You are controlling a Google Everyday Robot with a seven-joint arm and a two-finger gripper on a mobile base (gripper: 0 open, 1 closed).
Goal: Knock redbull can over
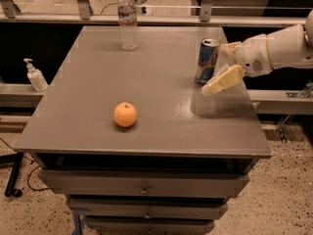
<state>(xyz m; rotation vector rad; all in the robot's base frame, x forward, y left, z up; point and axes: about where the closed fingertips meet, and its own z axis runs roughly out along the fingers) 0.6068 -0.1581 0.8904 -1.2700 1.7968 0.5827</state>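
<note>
Position: we find the can [207, 61] upright right of centre in the upper half of the frame, on the table [161, 72], close to its right edge.
Gripper: the gripper [218, 66] comes in from the right edge of the frame and hangs just beside the can's right flank, low over the tabletop. We cannot tell whether it touches the can.
Jaws: they look spread apart to us, one finger [223, 80] low and toward the front, the other up behind the can's top, with nothing held between them.
Handling: we judge the can stiff, thin-walled and smooth, light if empty. Being tall and narrow, it should tip easily.
Contact spot: no grasp is needed. We would push sideways on the upper part of the wall, near the rim, since a push low down would likely slide it across the table instead.
Risk: once down, a round can may roll, and the table edge is near.
Neighbours: the orange [125, 114] at lower left and the bottle [128, 18] at the top stand well apart from the can.
</note>
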